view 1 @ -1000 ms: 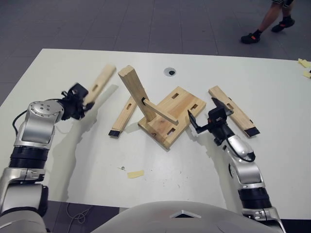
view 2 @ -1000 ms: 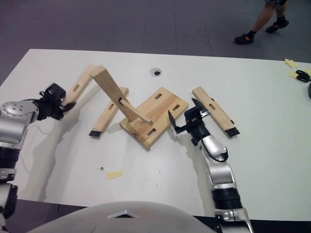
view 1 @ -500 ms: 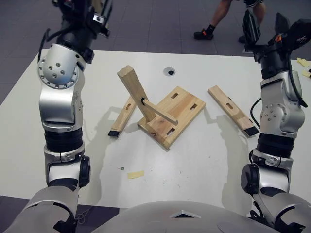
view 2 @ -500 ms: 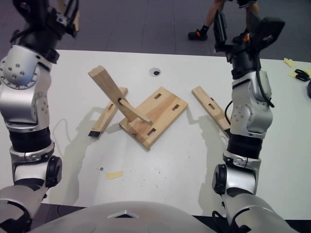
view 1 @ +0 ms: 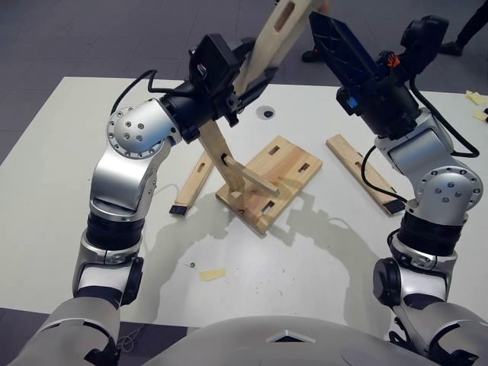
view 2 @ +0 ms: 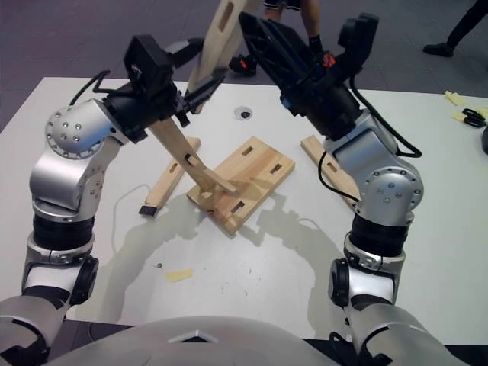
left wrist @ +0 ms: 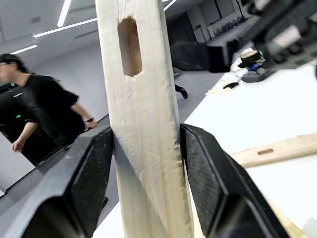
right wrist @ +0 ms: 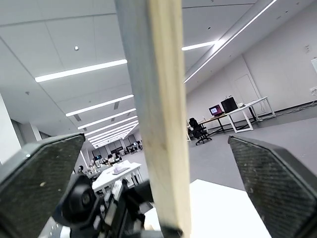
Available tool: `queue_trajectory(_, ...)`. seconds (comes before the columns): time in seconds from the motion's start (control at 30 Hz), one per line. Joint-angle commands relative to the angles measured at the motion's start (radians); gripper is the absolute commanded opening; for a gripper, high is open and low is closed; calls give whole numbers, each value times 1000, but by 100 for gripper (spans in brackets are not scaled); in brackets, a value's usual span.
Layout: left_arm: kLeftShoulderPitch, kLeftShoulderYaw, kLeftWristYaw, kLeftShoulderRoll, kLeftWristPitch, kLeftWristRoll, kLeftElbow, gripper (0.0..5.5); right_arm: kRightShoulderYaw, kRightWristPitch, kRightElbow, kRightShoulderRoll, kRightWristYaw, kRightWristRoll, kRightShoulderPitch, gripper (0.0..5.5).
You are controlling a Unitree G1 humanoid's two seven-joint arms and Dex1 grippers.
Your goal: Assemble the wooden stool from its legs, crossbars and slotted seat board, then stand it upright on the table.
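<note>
The slotted seat board [view 1: 284, 169] lies flat mid-table with one leg [view 1: 212, 137] standing tilted in it and a crossbar [view 1: 255, 178] sticking out of that leg. My left gripper [view 1: 245, 75] is shut on another slotted leg [view 1: 279, 27], held high above the board; its black pads [left wrist: 89, 173] clamp both sides. My right gripper [view 2: 267, 38] is open, raised beside that leg, its fingers [right wrist: 39, 188] spread wide on either side of the wood [right wrist: 166, 124] without touching. Two more legs lie on the table, one left of the board [view 1: 192, 183] and one right [view 1: 366, 171].
A round grommet hole [view 1: 266, 113] sits behind the board. A yellow tape scrap [view 1: 213, 273] and a tiny screw [view 1: 192, 264] lie near the front. Yellow notes [view 1: 476, 99] and scissors [view 2: 474, 117] rest at the far right edge of the white table [view 1: 69, 137].
My left arm lifted its leg from the table's left side up over the board. My right arm rose from beside the board and swung in around the raised leg.
</note>
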Motion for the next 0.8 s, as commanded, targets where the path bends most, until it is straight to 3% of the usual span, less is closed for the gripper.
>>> queue_trajectory(0.03, 29, -48, 6, 2, -11, 52, -28, 216, -27, -29, -28, 44, -118, 71, -48, 524)
queue_trajectory(0.33, 58, -87, 47, -42, -7, 108, -75, 216, -25, -46, -41, 78, -380, 68, 11, 397)
queue_trajectory(0.8, 59, -127, 56, -56, -65, 194, -33, 216, -2, -60, -63, 50, -357, 52, 33, 173)
